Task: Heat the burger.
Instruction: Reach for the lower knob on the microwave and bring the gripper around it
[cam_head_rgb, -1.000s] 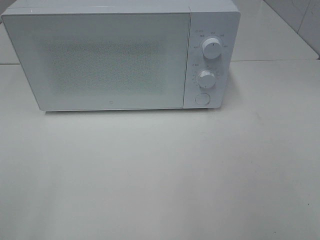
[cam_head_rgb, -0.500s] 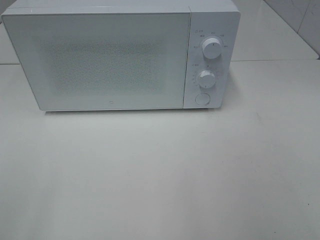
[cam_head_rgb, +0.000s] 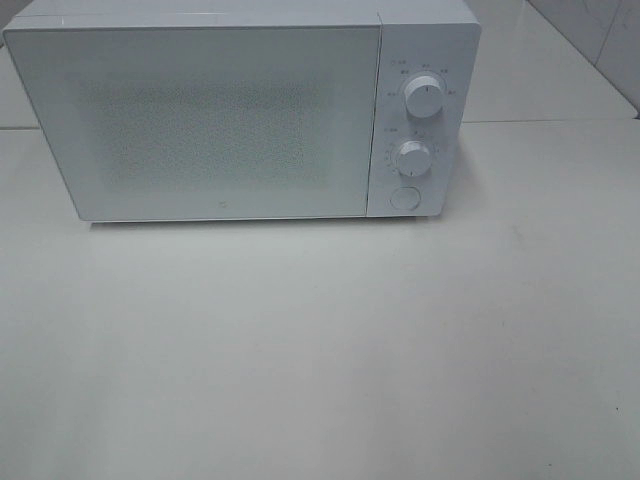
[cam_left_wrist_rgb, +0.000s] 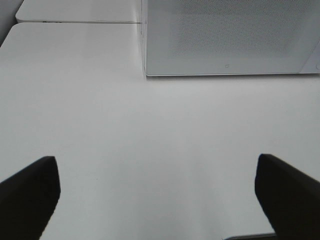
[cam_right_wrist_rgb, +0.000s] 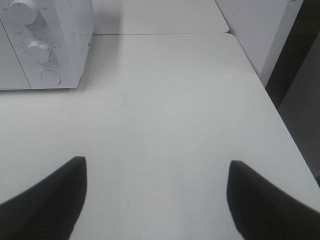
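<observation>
L gripper (cam_left_wrist_rgb: 155, 167) – jaws wide, nothing btwn, bare table (cam_left_wrist_rgb: 150, 125) below; microwave (cam_left_wrist_rgb: 225, 40) ahead, door shut | door mark + dial print too small to read | burger: can't tell where, frosted door hides inside | R gripper (cam_right_wrist_rgb: 156, 165) – jaws wide, empty; lower knob (cam_right_wrist_rgb: 39, 50) + round button (cam_right_wrist_rgb: 50, 77) ahead, off to one side | grippers seen in wrist views only

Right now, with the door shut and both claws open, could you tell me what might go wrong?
No burger shows in any view, and the microwave door hides the inside; starting could heat nothing. The upper knob, lower knob and round button sit close together, so the open right claw could nudge the wrong one.
</observation>
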